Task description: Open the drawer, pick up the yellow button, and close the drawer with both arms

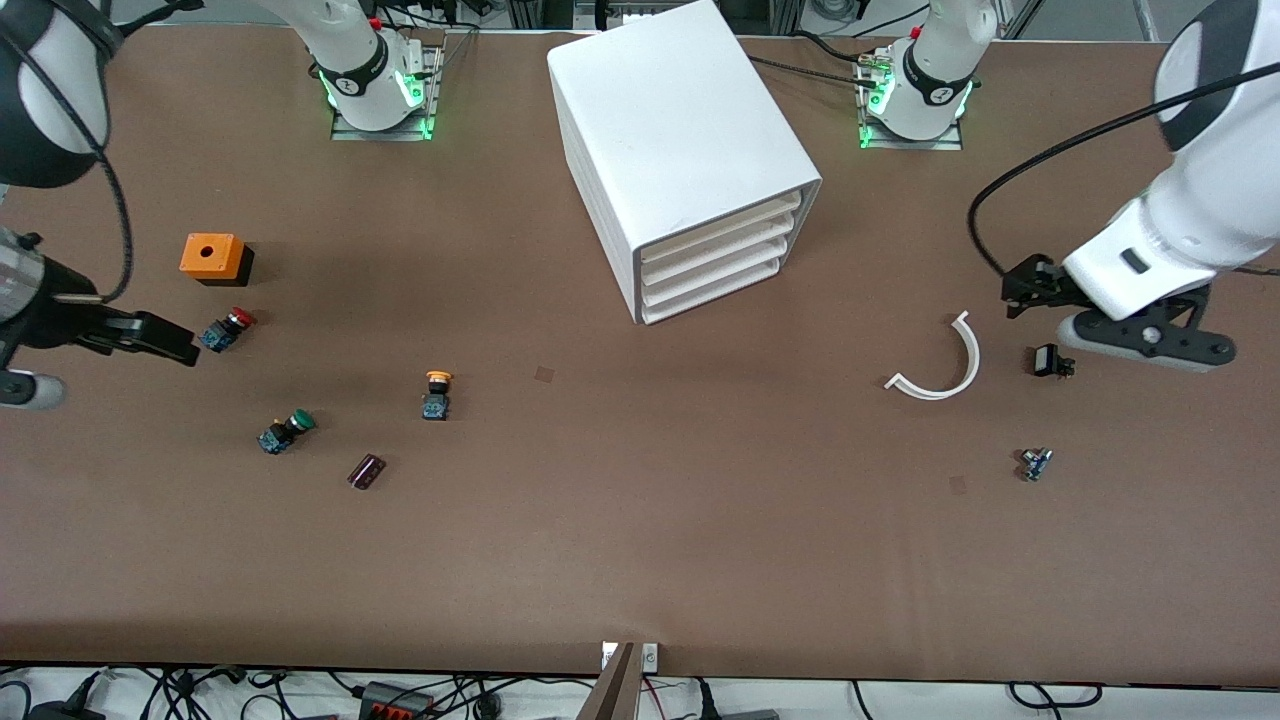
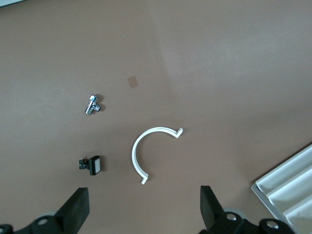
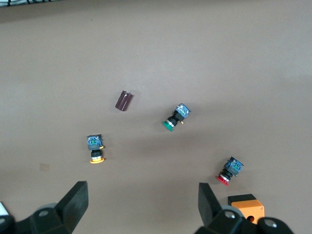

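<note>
Brown tabletop (image 1: 640, 560), button (image 1: 436, 393) on it, drawer (image 1: 718, 225) shut

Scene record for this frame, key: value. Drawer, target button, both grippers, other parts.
drawer: uppermost of four in the white cabinet, shut
button: orange-yellow cap, on the table toward the right arm's end, not held
left gripper: open, over the white curved strip
right gripper: open, beside the red-capped button
others: green-capped button, orange box, dark cylinder
</note>
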Tool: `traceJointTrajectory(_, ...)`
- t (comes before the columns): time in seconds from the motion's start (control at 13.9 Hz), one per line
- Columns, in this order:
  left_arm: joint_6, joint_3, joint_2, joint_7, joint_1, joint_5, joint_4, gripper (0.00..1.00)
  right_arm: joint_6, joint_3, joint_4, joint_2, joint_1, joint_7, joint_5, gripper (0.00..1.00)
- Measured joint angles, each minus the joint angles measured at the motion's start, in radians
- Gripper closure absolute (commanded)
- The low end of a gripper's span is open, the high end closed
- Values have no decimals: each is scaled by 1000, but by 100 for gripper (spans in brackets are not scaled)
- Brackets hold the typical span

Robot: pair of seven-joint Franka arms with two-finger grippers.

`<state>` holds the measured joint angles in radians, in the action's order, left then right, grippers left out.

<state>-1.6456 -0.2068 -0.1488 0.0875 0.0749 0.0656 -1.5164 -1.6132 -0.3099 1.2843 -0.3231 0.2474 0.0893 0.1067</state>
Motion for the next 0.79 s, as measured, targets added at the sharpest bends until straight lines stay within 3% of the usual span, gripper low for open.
traceJointTrajectory(0.14, -64, 104, 54, 21, -76, -18, -58, 0, 4, 95, 0, 25, -108, -1, -5, 0)
traceJointTrajectory(0.29, -160, 164, 113, 31, -118, -26, -146, 0, 12, 161, 2, 47, -191, -5, -13, 0)
traceJointTrajectory(0.5, -195, 174, 169, 34, -123, -28, -231, 0, 24, 221, 18, 72, -273, -43, -21, 0)
traceJointTrajectory(0.79, -71, 181, 198, 33, -125, -79, -238, 0, 27, 240, 31, 85, -291, -82, -62, 0)
